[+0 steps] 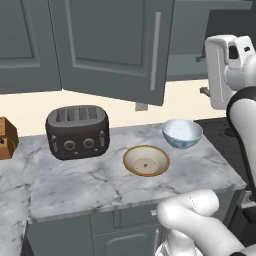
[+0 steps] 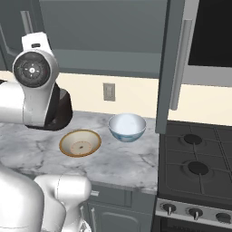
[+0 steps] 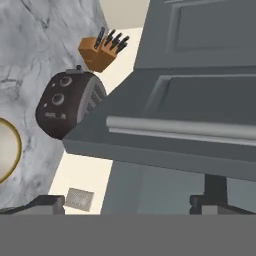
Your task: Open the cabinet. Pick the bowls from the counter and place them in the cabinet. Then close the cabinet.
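Two-finger gripper (image 3: 127,204) stands with jaws spread wide, nothing between them; dark fingertips (image 3: 214,204) rise at the bottom of the hand view. Hand is raised high, up at wall-cabinet level.

Directly ahead of the fingertips: the swung-out door of the large dark grey wall cabinet (image 1: 112,47), its long silver bar handle (image 3: 182,128) running across the hand view just beyond the tips, not touched. Door stands partly open; grey interior shows behind it in the right base view.

Well below the gripper, on the white-and-grey veined marble counter (image 1: 75,180): wide shallow cream bowl with tan-brown rim (image 1: 146,160) and deeper white bowl with blue pattern (image 1: 182,133), near each other, not touching, both upright and empty.

Past the door, farther from the gripper: dark rounded four-slot toaster (image 1: 77,131) on the counter, then a wooden knife block (image 3: 102,49). A grey wall outlet plate (image 2: 108,92) sits on the cream backsplash under the cabinet. Black stovetop (image 2: 195,156) adjoins the counter.
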